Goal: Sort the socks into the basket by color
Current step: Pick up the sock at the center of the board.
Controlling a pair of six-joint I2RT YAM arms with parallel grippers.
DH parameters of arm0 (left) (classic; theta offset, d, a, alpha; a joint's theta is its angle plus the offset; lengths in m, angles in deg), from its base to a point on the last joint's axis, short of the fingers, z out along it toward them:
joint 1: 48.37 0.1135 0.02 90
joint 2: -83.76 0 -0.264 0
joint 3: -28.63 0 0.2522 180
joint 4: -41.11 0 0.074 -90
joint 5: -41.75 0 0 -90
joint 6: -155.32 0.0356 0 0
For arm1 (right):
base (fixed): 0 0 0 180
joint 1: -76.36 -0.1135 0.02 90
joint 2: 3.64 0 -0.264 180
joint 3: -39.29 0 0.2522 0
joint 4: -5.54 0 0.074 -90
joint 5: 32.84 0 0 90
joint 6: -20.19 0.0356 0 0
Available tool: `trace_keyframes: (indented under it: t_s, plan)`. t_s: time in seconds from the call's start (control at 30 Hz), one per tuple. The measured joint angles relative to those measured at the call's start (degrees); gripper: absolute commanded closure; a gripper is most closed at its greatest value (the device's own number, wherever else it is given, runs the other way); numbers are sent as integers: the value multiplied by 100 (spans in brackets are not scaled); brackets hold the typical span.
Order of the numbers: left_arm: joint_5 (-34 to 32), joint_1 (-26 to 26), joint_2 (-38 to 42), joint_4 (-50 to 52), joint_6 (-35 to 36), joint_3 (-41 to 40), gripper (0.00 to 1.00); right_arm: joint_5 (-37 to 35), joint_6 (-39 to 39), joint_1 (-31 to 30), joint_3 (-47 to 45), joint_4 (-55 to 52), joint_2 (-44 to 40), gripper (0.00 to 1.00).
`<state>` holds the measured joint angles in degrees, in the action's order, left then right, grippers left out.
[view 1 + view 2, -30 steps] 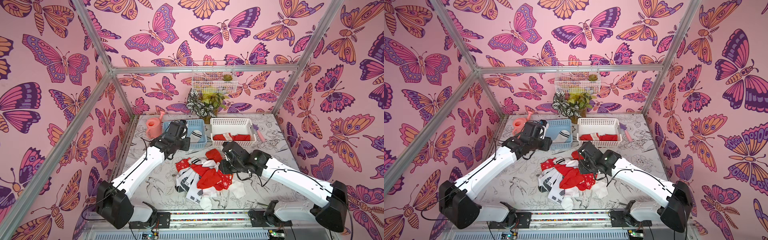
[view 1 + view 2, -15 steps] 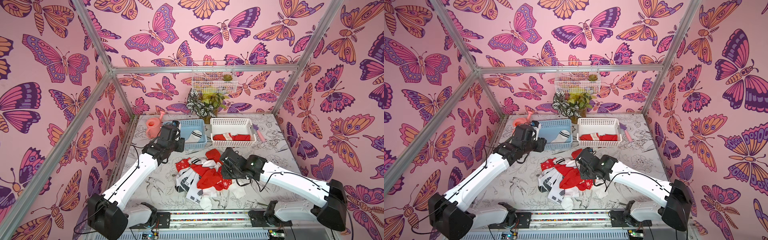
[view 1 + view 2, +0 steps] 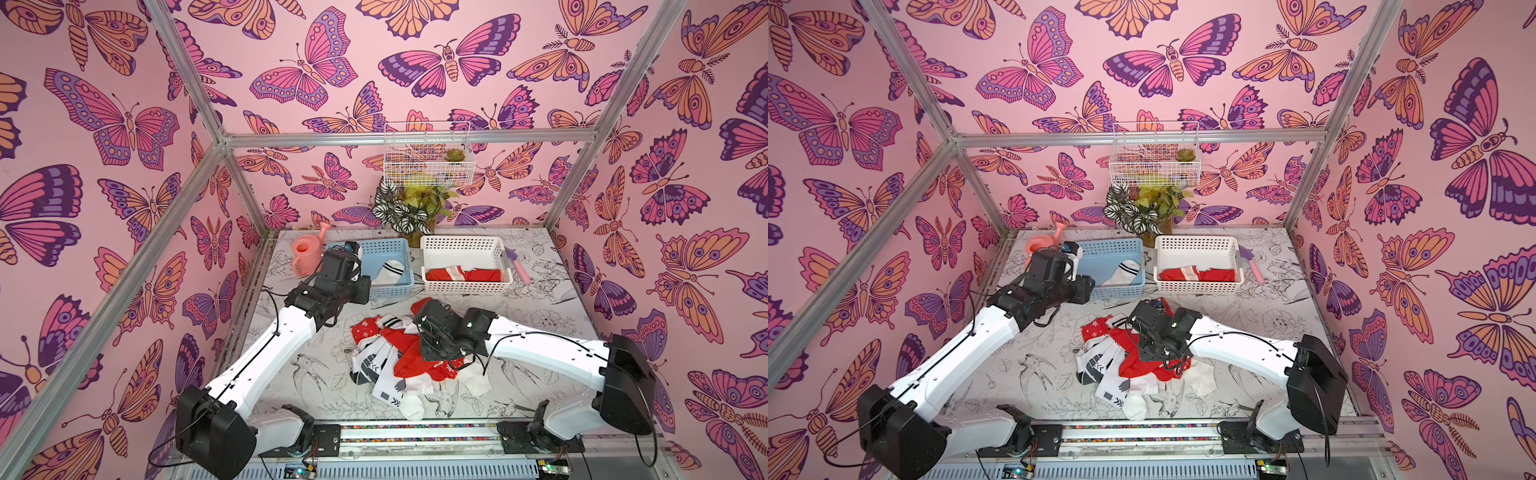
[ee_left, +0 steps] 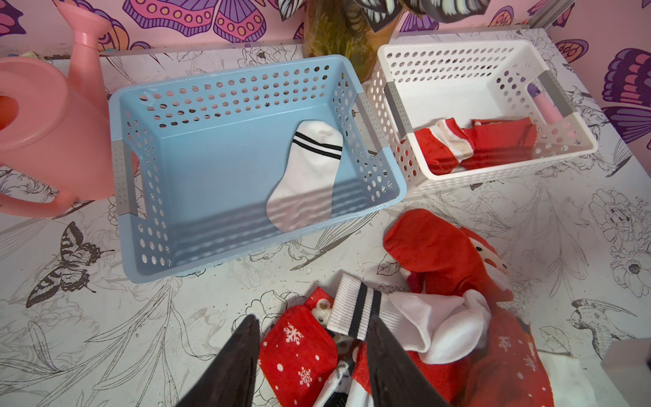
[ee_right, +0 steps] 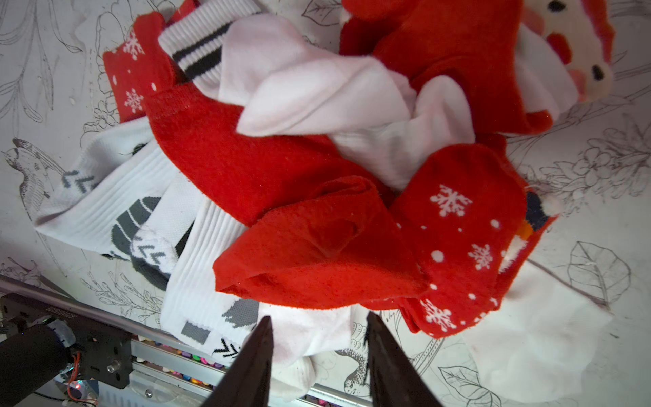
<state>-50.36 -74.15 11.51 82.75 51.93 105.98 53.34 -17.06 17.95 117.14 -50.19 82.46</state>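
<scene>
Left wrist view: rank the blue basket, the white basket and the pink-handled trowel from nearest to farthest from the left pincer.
1. Blue basket, straight ahead of the left pincer.
2. White basket, beside it, toward the robot's right.
3. Pink-handled trowel, outside the white basket's far side.

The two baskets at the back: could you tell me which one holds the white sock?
The blue basket, beside the pink watering can: one white sock with black stripes lies in it, whereas the white basket holds only red socks.
</scene>
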Motion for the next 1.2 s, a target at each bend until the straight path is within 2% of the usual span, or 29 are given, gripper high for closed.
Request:
trace_keyframes:
  t_s: [0.3,0.67,0.83,0.97,1.2]
  plan:
    - [87,0,0,-85,-66,-59,48,120,-9,-17,68,188,236,44]
    - [127,0,0,-90,-66,-59,48,87,-101,26,424,155,846,48]
    - [127,0,2,-87,-63,-59,48,92,-173,79,433,144,975,54]
    - [127,0,2,-87,-63,-59,48,111,-197,107,433,153,1058,63]
    - [129,-7,4,-87,-63,-59,48,140,-354,247,450,179,1152,90]
